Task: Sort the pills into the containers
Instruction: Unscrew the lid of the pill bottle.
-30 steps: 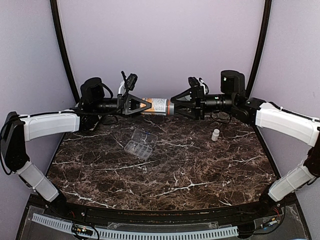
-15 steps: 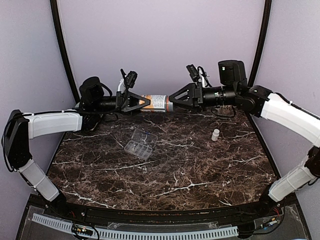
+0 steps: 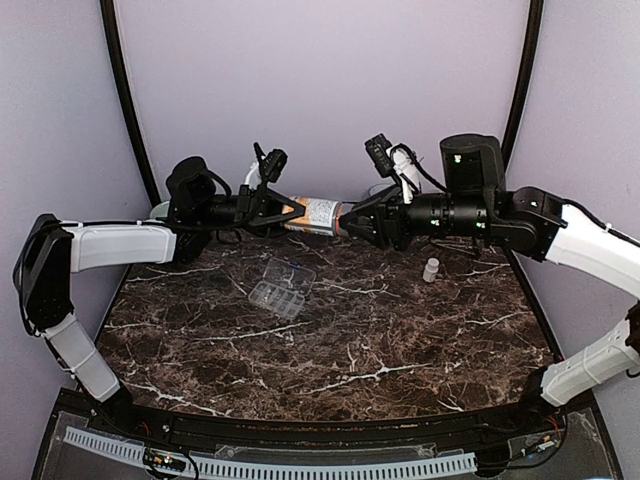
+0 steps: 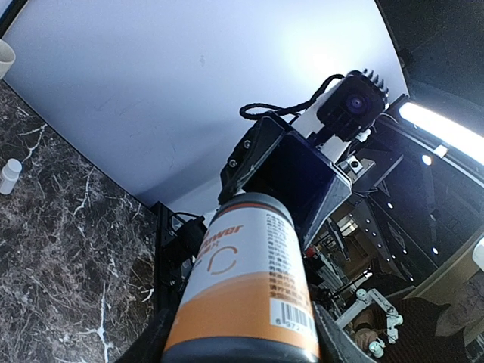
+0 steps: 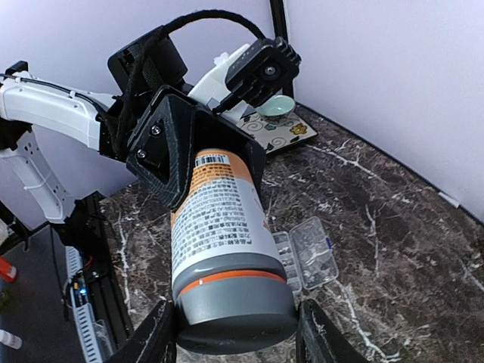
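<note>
So, we see the organizer box [image 3: 282,287] on the counter [image 3: 400,340], at 7 o'clock from both claws, well apart. Beyond, left claw [image 3: 285,210] and right claw [image 3: 352,222] each clench one end of the pill bottle [image 3: 318,212].

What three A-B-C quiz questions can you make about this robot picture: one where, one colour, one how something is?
1. Where is the bottle? A on the floor; B in the air between the left gripper and the right gripper; C in a drawer.
2. What colour is the band on its label? A orange; B green; C blue.
3. Its cap is: A on; B off; C broken.
B, each gripper clamps one end; A, both wrist views show orange; A, grey cap sits on it.
</note>
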Robot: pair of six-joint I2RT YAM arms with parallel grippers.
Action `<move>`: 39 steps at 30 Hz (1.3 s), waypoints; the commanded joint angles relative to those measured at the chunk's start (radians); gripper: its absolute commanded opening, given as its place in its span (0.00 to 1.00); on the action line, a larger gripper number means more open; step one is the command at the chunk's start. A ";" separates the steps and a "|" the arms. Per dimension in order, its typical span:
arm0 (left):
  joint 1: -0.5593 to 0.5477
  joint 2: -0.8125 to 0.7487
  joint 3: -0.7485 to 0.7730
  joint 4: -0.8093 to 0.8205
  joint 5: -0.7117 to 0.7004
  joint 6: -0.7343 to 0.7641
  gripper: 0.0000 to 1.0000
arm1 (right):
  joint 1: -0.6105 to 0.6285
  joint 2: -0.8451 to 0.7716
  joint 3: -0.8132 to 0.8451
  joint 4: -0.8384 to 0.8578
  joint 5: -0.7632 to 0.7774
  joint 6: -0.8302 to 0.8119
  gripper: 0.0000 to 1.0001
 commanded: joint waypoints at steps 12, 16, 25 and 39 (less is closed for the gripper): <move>-0.006 0.009 0.044 0.125 -0.032 -0.094 0.00 | 0.126 -0.022 -0.105 0.084 0.370 -0.295 0.47; -0.006 0.012 0.042 0.127 -0.026 -0.096 0.00 | 0.126 -0.019 -0.092 0.089 0.359 -0.296 0.53; -0.005 0.004 0.043 0.096 -0.037 -0.057 0.00 | 0.126 -0.055 -0.077 0.088 0.340 -0.264 0.61; -0.005 0.003 0.049 0.059 -0.043 -0.015 0.00 | 0.059 -0.141 -0.116 0.124 0.208 0.091 0.82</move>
